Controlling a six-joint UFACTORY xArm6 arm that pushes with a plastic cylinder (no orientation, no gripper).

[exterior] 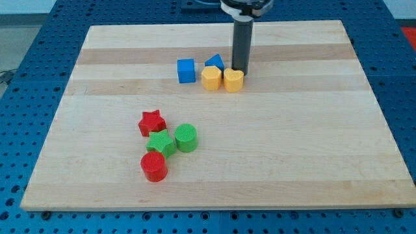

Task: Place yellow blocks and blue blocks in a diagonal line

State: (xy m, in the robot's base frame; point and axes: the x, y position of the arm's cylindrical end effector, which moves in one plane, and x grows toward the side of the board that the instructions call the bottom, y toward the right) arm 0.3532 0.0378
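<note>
A blue cube [186, 71] sits at the upper middle of the wooden board [292, 143]. To its right a blue triangular block [215, 62] stands just above a yellow hexagonal block [210, 78]. A second yellow block [233, 80] touches that one on its right. My tip [240, 69] comes down from the view's top and ends right behind the right yellow block, touching or nearly touching its far edge, just right of the blue triangular block.
At the lower left middle of the board lies a cluster: a red star [152, 122], a green star [160, 142], a green cylinder [186, 138] and a red cylinder [155, 166]. A blue perforated table [26, 71] surrounds the board.
</note>
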